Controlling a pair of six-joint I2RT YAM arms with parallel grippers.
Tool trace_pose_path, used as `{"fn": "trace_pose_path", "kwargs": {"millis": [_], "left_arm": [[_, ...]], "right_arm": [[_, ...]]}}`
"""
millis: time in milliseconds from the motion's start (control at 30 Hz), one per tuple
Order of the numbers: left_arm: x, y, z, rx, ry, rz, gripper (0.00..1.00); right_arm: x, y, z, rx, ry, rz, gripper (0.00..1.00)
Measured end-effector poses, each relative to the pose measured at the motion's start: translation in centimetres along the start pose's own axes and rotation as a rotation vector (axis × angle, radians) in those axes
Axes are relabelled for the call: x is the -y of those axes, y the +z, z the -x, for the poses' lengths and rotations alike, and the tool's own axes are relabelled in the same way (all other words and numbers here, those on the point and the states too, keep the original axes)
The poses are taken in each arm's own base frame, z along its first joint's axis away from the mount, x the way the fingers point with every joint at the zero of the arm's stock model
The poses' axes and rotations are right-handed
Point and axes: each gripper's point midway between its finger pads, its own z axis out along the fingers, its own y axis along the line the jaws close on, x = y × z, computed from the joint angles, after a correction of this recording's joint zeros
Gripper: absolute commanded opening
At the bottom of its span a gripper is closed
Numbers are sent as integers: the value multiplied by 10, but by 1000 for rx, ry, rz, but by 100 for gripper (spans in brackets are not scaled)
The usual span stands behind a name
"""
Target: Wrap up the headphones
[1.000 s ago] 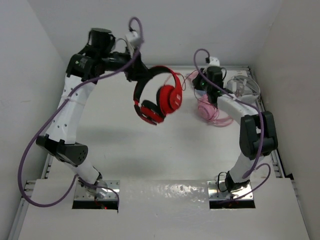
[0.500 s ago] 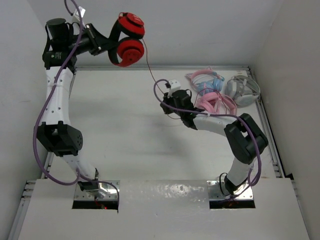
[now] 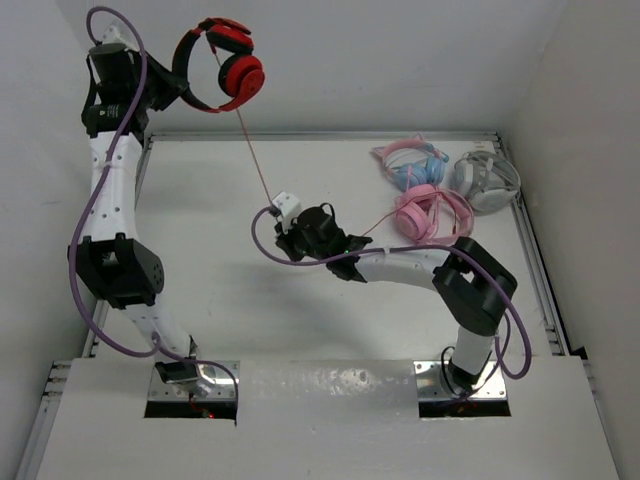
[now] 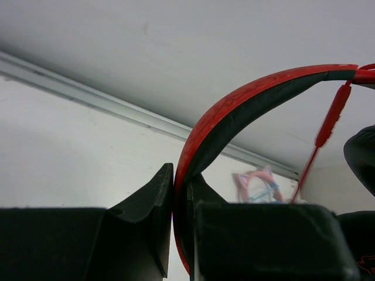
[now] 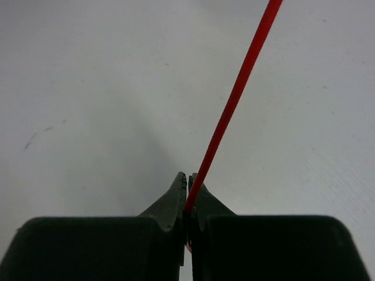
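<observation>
— White walls (image 3: 400, 60) box in a white table (image 3: 230, 290). How do the arms stand?
— Left arm (image 3: 110, 200) rises steeply along the left wall, its wrist turned toward the back wall. Right arm (image 3: 420, 265) folds at the elbow and lies low, forearm stretched leftward to mid-table.
— Where are the headphones (image 3: 228, 68)?
— High in the air at back left, in front of the back wall, well clear of the table.
— Other sets?
— A pink one (image 3: 432, 212), a pink-and-blue one (image 3: 410, 160) and a grey-white one (image 3: 487, 180) lie close together at back right.
— Left gripper (image 4: 180, 175)?
— Clamped on the headband (image 4: 246, 99), one jaw tight on either side.
— Right gripper (image 5: 187, 181)?
— Pinched closed on the cable (image 5: 234, 99), which runs taut from the ear cups (image 3: 243, 75) down to it, then on toward the pink one
</observation>
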Motion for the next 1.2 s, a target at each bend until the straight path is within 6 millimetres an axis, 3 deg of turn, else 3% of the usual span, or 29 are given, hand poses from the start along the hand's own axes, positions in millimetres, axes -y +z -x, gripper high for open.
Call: {"fn": "trace_pose_path", "kwargs": {"millis": [167,400,633,833,1200], "left_arm": [[-45,16,-16,12,10,148,0],[-74,21,-10,82,58,264,0],[-85,26,-13,105,95,305,0],[-78,30,-17,100,77,276,0],[-70,35,-22,74,52,230,0]], "right_arm": [[-34,-1,7,-7,-64,78,0],[-44,-3,15,-12,-94,110,0],[-63,-5,28,0,-108,167,0],[-90,3,49,25,-120,240,0],[-101,25,27,-43,-102,284,0]]}}
